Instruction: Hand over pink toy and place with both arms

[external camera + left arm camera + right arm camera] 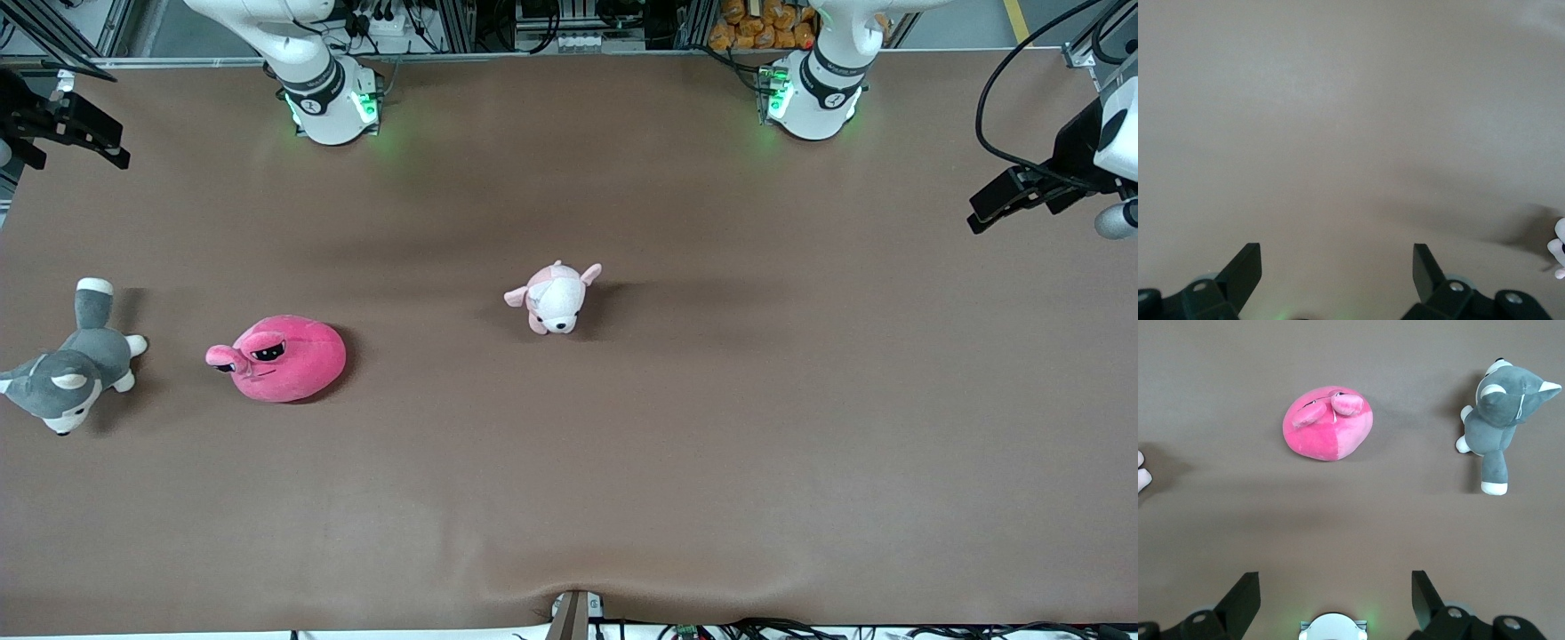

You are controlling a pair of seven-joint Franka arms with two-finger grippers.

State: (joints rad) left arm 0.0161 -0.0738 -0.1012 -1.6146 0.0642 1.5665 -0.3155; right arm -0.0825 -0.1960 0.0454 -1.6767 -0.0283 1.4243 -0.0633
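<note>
The pink toy [283,358], a hot-pink round plush with two half-lidded black eyes, lies on the brown table toward the right arm's end. It also shows in the right wrist view [1328,423]. My right gripper [1336,593] is open and empty, high over bare table, well apart from the toy. My left gripper [1336,267] is open and empty, high over bare table. Both grippers show in the front view; so do the arm bases, the left arm's [813,98] at the table's back edge.
A grey-and-white husky plush [71,373] lies beside the pink toy at the right arm's end of the table. A pale pink-and-white puppy plush [556,298] lies near the table's middle. My black grippers [62,124] [1040,187] stick in at both ends.
</note>
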